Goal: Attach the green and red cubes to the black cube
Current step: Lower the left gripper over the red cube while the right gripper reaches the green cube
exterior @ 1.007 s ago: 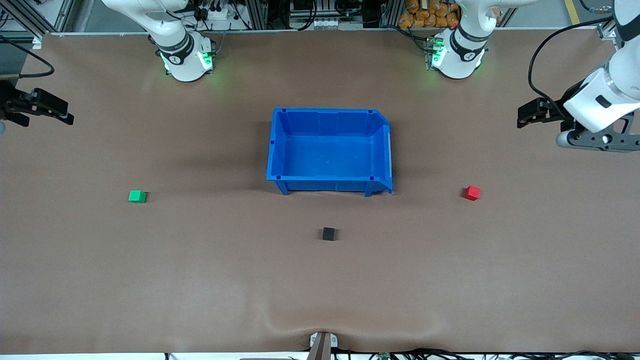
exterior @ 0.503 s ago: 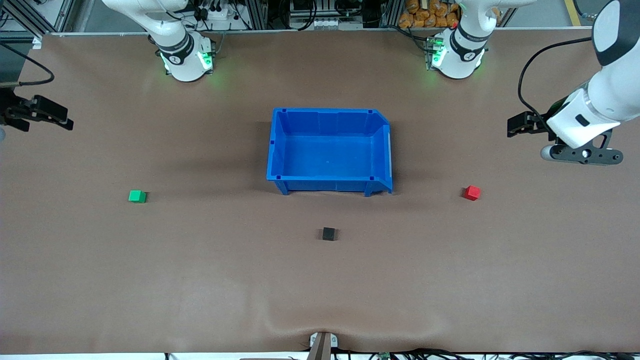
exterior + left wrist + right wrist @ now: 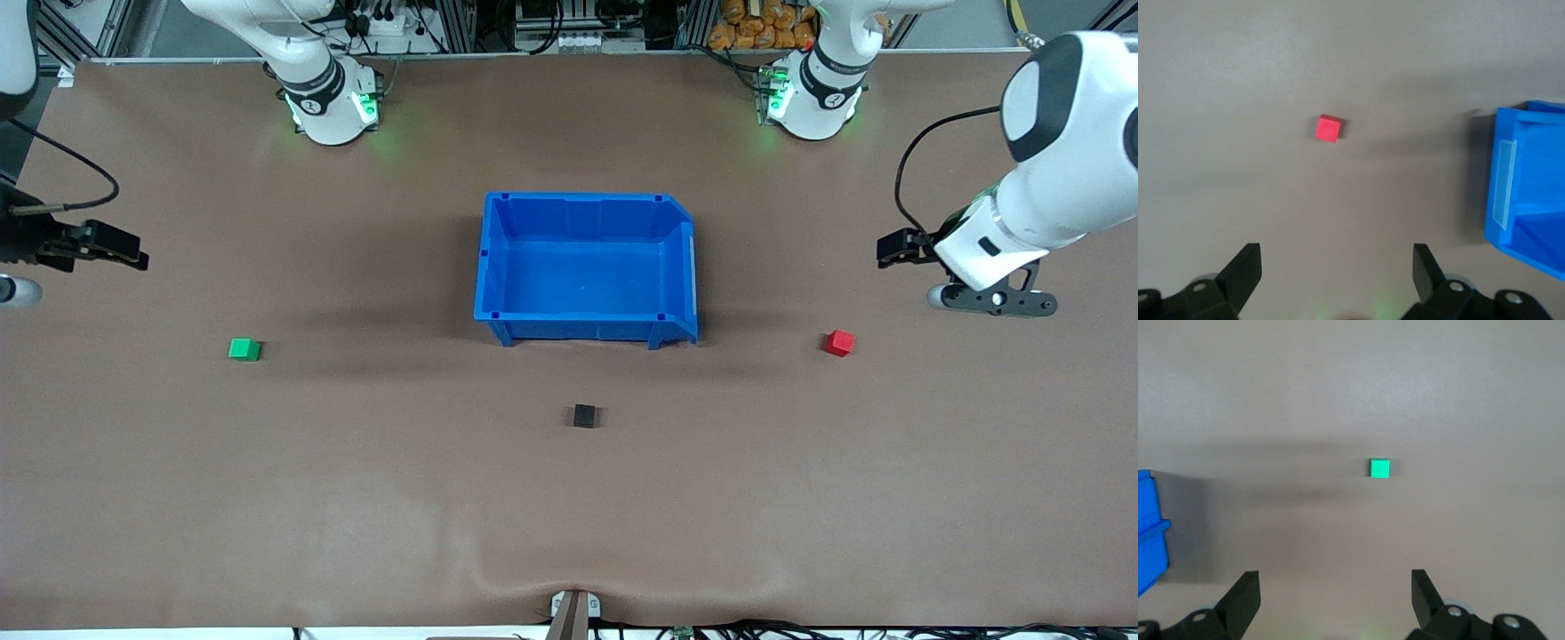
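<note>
The green cube [image 3: 244, 349] lies on the table toward the right arm's end. The red cube [image 3: 838, 342] lies toward the left arm's end. The black cube [image 3: 584, 415] lies between them, nearer to the front camera than the blue bin [image 3: 498, 267]. My left gripper [image 3: 891, 250] is open and empty, up over bare table close to the red cube, which shows in the left wrist view [image 3: 1328, 128] ahead of the gripper [image 3: 1337, 263]. My right gripper [image 3: 133, 256] is open and empty over bare table near the green cube, seen in the right wrist view [image 3: 1379, 467] ahead of the gripper [image 3: 1335, 587].
The blue bin stands empty in the middle of the table. It shows at the edge of the left wrist view [image 3: 1531, 200] and of the right wrist view [image 3: 1148, 540]. A brown mat [image 3: 356, 498] covers the table. Both arm bases stand along the table's edge by the robots.
Both arms have swung in from the table's ends and come lower. The left gripper has come closer to the red cube and the right gripper closer to the green cube. The cubes have not moved.
</note>
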